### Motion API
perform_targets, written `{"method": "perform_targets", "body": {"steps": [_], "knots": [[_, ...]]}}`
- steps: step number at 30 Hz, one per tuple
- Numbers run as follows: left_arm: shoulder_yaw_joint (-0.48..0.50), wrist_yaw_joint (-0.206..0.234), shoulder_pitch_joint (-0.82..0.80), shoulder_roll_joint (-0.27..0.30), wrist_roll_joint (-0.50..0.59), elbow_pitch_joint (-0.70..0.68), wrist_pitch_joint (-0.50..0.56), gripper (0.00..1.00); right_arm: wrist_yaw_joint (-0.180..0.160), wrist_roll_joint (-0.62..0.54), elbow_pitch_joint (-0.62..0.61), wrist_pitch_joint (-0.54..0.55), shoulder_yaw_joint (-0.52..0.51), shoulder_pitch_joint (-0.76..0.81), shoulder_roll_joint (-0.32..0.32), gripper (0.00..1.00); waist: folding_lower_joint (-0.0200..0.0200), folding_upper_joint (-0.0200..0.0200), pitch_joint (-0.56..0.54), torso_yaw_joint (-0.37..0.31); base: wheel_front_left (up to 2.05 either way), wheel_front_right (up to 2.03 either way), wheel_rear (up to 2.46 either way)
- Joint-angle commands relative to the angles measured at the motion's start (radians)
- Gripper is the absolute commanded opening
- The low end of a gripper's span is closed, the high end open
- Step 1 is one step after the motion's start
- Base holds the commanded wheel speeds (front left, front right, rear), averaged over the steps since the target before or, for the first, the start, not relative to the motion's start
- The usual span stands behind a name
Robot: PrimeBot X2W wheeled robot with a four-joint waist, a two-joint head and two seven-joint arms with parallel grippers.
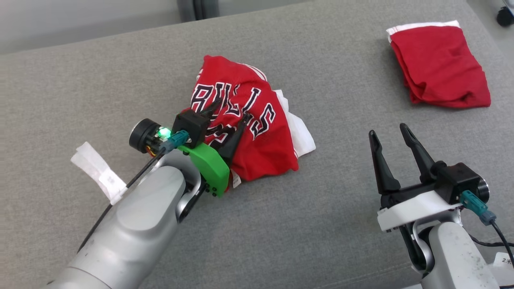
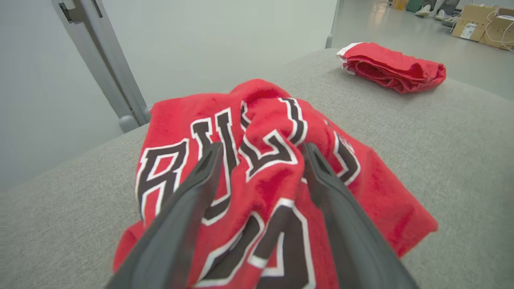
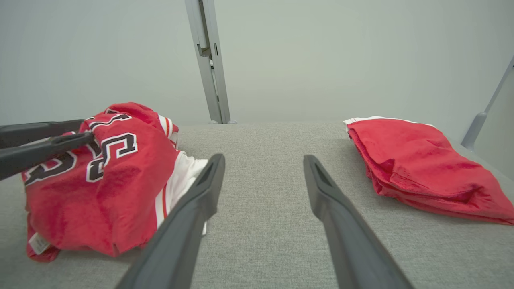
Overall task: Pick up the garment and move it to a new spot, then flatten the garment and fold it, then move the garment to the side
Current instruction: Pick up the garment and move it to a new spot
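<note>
Since the red jersey [image 1: 273, 150] looks soft, light and floppy (bunched up on the desk [image 1: 289, 241]), I should pinch a loose edge; my left jaws are open over it, right jaws open too.

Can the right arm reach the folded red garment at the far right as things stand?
Probably yes. The right end effector is open and holds nothing, and only bare grey surface lies between it and the folded red garment. Nothing blocks the way.
</note>
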Motion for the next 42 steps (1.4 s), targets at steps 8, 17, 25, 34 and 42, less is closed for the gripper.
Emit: {"method": "perform_targets", "body": {"steps": [8,17,25,34,42], "knots": [[0.152,0.034,0.183,0.02,0.031,-0.167,-0.004,1.0,-0.002,-0.027,0.028,-0.004,-0.017,0.04,-0.003,1.0,0.0,0.0,-0.111,0.076,0.0,0.0,0.0],[0.321,0.073,0.427,0.016,0.041,-0.298,-0.004,1.0,-0.002,-0.032,0.057,-0.004,-0.031,0.095,-0.003,1.0,0.0,0.0,-0.205,0.147,0.0,0.0,0.0],[0.483,0.102,0.626,-0.005,0.084,-0.379,-0.003,1.0,-0.002,-0.019,0.081,-0.004,-0.038,0.136,-0.003,1.0,0.0,0.0,-0.256,0.18,0.0,0.0,0.0],[0.645,0.098,0.786,-0.058,0.139,-0.443,-0.003,1.0,-0.002,-0.006,0.105,-0.004,-0.057,0.168,-0.003,1.0,0.0,0.0,-0.272,0.191,0.0,0.0,0.0],[0.709,0.065,0.837,-0.097,0.203,-0.465,-0.003,1.0,-0.002,0.003,0.132,-0.004,-0.06,0.183,-0.003,1.0,0.0,0.0,-0.278,0.196,0.0,0.0,0.0]]}}
